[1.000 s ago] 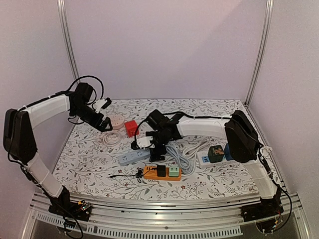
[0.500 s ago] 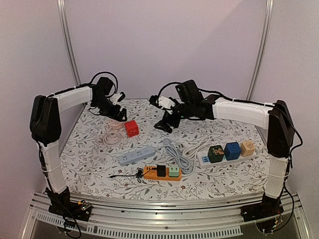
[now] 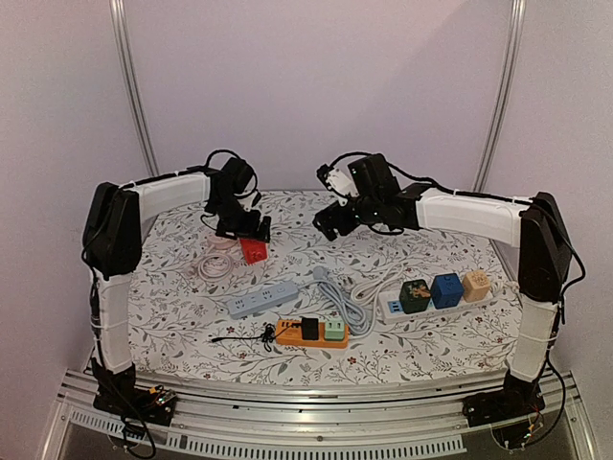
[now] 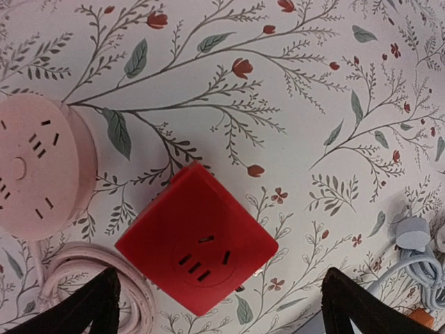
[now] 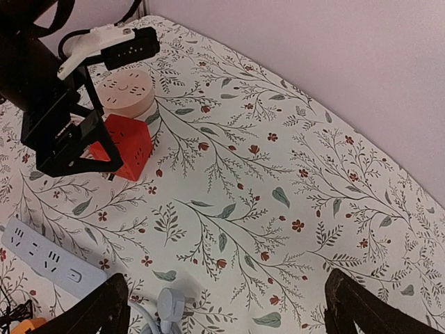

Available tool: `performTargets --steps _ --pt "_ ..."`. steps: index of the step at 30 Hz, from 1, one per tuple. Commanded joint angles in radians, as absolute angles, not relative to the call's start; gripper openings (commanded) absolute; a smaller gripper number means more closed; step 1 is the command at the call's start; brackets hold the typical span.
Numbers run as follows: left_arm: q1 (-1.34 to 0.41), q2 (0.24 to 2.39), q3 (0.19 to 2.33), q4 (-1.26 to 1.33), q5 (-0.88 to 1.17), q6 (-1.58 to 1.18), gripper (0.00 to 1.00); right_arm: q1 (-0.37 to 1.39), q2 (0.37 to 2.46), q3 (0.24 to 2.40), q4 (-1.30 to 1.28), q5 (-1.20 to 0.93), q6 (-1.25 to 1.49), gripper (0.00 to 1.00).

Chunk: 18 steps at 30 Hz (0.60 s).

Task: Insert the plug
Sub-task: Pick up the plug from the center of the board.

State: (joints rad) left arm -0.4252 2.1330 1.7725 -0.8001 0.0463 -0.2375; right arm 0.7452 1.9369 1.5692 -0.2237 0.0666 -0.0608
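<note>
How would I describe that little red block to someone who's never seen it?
On the floral table, look back left, beside the round pink socket. The red cube sits there, socket holes on top: the only red one, and the only cube standing alone.

Both arms raised, elbows high, forearms reaching inward, left end effector pointing down with jaws wide apart, right end effector tilted down, jaws likewise spread

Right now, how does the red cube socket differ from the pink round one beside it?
The red cube socket is boxy and bright red; the pink round socket is a pale flat disc. The pink one has a coiled pink cord beside it; the red one shows none. Both face their slots upward.
</note>
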Motion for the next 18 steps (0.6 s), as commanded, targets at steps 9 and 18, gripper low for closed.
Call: performTargets --steps 9,18 --pt "-0.457 2.310 1.891 -0.837 -0.063 -0.346 1.00 0.746 1.949 1.538 -0.227 -0.066 0.038 0.95" --pt "-0.458 2.320 1.887 -0.826 -0.048 -0.277 0.68 0.746 1.954 1.527 -0.228 -0.090 0.036 0.94"
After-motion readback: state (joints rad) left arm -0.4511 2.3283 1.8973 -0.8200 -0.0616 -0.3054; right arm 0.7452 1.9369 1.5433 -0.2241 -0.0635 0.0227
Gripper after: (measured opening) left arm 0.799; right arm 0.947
